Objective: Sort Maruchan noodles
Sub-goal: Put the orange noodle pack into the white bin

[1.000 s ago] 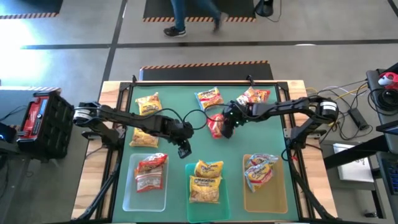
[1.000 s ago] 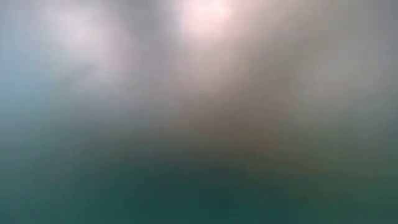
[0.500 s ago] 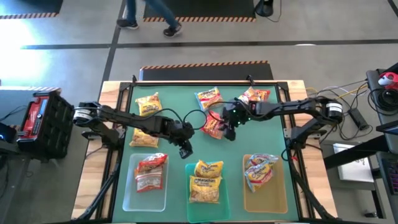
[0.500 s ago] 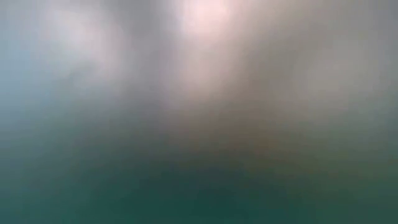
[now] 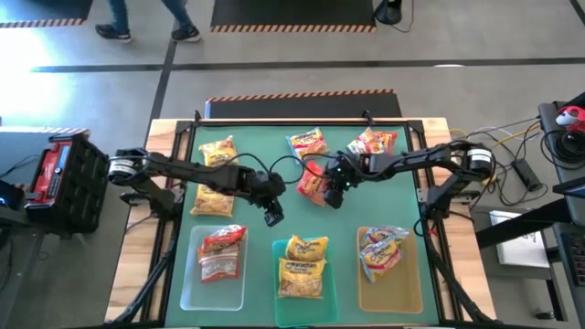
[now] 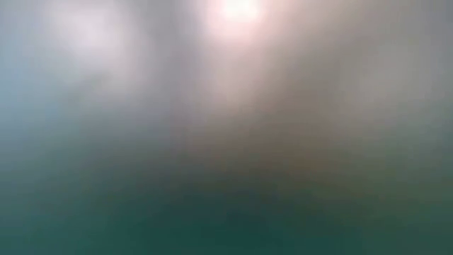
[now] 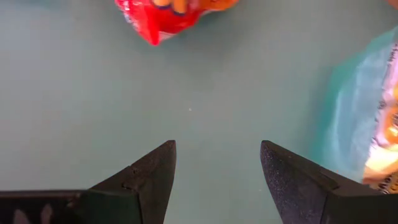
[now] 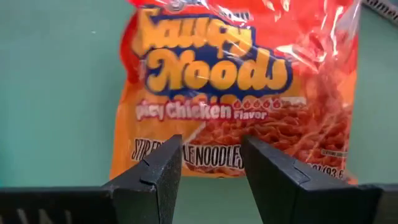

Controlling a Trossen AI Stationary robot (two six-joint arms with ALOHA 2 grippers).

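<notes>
Grey concrete floor (image 5: pixel 475 37), striped black mats (image 5: pixel 292 13), red toolbox (image 5: pixel 57 171), passing person's legs (image 5: pixel 146 18)

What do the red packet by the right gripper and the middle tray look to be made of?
Red packet: thin glossy plastic film, judging by its crinkles and glare. Middle tray: apparently translucent teal plastic, since the mat shows faintly through it.

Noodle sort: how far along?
Done: packets sit in the clear tray, teal tray and amber tray. In hand: nothing; the right claw is part open over a red packet. The left claw is open and empty. Left: five loose packets, at and.
</notes>
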